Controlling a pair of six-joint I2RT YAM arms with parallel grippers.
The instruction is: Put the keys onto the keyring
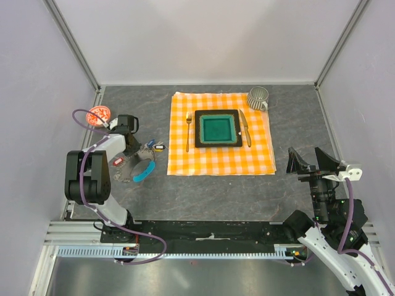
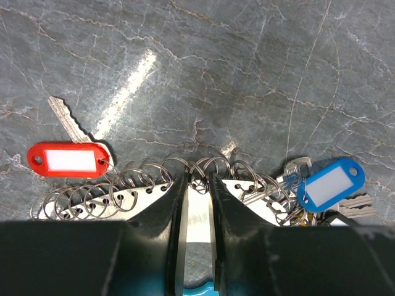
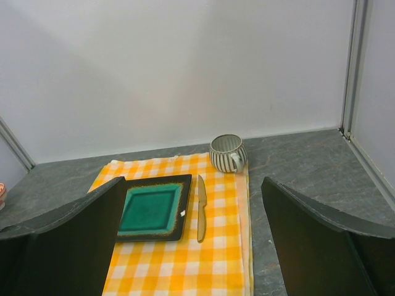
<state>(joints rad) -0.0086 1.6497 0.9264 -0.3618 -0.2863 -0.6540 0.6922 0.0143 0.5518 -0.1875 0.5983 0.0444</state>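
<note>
The left gripper (image 2: pixel 197 180) is down at the table (image 2: pixel 247 74) with its jaws drawn close together, one on each side of a silvery strip of the keyring (image 2: pixel 154 177); whether they actually pinch it I cannot tell. The right gripper (image 3: pixel 194 185) hangs well apart at the other side, jaws wide and holding nothing.

The likely trouble is the wire itself. It is thin, springy and shiny, so a squeeze that lands slightly off could make it skid out sideways or twist flat against the stone. Lifting could also drag the loose pieces along, since the red-tagged key (image 2: pixel 69 159) lies touching the loops at one end and the blue-tagged key (image 2: pixel 330 183) sits in a tangled bunch at the other; a snagged tag would pull the whole heap askew.

The keyring looks like a row of overlapping silver loops running across just in front of the fingertips, with a flat bright piece behind them. Its cyan clip (image 1: pixel 143 173) curves beside it in the overhead view. It lies on the left of the table, near the arm's base
</note>
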